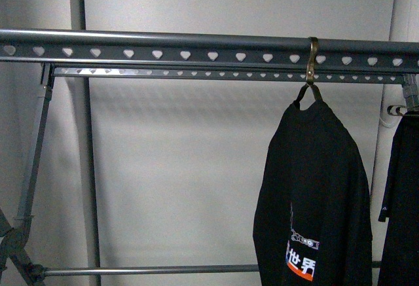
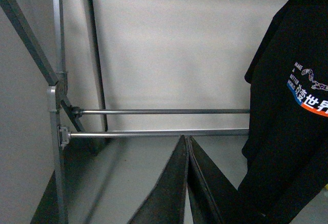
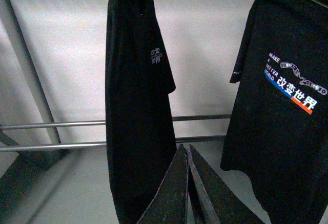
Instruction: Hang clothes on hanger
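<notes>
The clothes, a black T-shirt (image 1: 314, 188) with a chain graphic and an orange-and-white print, hang from a hook (image 1: 312, 60) over the hanger's (image 1: 196, 46) long grey rail with heart-shaped holes. Neither arm shows in the front view. In the left wrist view my left gripper (image 2: 186, 140) is shut and holds nothing, low in front of the rack's lower bars, with the T-shirt (image 2: 289, 106) off to one side and apart from it. My right gripper (image 3: 185, 147) is also shut and empty, pointing between the printed T-shirt (image 3: 287, 111) and a plain dark garment (image 3: 136, 106).
The plain dark garment (image 1: 400, 194) with a tiny white logo hangs left of the printed T-shirt in the right wrist view. Slanted grey legs (image 1: 33, 168) and two low cross bars (image 2: 164, 122) frame the rack. A pale wall (image 1: 183, 168) stands behind.
</notes>
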